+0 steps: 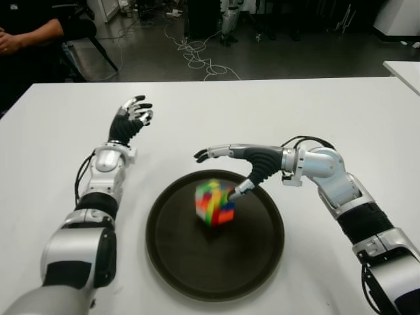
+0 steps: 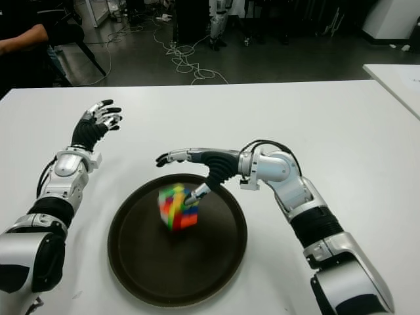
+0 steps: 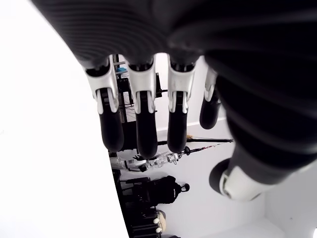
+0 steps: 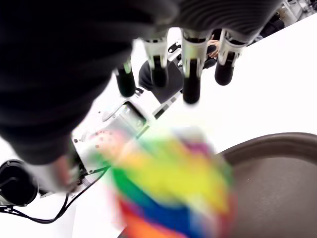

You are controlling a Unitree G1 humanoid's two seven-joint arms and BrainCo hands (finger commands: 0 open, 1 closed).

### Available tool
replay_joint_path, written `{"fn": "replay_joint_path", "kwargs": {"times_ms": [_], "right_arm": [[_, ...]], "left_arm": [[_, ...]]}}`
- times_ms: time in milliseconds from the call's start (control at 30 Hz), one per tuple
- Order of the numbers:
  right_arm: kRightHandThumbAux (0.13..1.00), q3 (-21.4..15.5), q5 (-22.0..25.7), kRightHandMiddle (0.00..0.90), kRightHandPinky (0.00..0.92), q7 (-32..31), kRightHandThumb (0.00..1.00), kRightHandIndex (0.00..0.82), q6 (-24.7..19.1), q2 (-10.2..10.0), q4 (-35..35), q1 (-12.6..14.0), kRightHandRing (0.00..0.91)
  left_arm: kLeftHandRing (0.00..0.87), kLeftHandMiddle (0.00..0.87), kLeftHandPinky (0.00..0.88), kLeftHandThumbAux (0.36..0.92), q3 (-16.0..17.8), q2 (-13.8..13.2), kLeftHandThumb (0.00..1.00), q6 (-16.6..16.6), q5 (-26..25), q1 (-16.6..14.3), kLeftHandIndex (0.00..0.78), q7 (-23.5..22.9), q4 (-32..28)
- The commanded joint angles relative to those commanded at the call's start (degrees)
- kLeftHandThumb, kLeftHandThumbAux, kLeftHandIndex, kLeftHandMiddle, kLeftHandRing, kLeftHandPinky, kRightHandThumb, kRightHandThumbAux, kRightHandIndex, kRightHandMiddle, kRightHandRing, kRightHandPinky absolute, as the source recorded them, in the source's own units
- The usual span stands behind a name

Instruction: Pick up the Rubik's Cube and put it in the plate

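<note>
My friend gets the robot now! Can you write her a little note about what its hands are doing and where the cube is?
Right hand: open, fingers stretched out above the plate's far side, thumb close by the cube; whether they touch cannot be told.
Left hand: idle, open, over the white table to the left of the plate.
Rubik's Cube: inside the dark round plate, looking blurred; whether it has settled cannot be told.
Done: cube looks delivered to the plate.
Left: check it sits flat, then probably draw the right hand away.
</note>
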State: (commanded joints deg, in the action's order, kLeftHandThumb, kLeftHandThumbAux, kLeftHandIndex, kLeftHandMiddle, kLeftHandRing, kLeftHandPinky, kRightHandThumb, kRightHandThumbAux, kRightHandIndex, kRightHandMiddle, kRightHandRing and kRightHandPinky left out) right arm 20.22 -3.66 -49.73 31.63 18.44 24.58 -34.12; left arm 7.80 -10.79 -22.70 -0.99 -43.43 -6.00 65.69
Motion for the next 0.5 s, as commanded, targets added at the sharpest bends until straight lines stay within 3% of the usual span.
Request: {"fn": "replay_joint_path", "kwargs": {"times_ms": [300, 500], "right_arm": [[0.385, -0.29, 1.02, 0.004, 0.002, -1.49, 0.044, 0.000, 2.68, -0.39, 2.53, -0.46, 0.002], [0.257, -0.68, 2.38, 0.000, 0.000, -3.06, 0.069, 0.000, 2.01, -0.56, 3.34, -0.51, 0.000]], "left_arm": [[0.247, 0.254, 0.272, 0.666, -0.10, 0.02, 0.171, 0.21, 0.10, 0.11, 0.174, 0.16, -0.31], [0.248, 0.254, 0.274, 0.670, -0.16, 0.00, 0.174, 0.72, 0.20, 0.02, 0.170, 0.27, -0.26]]}}
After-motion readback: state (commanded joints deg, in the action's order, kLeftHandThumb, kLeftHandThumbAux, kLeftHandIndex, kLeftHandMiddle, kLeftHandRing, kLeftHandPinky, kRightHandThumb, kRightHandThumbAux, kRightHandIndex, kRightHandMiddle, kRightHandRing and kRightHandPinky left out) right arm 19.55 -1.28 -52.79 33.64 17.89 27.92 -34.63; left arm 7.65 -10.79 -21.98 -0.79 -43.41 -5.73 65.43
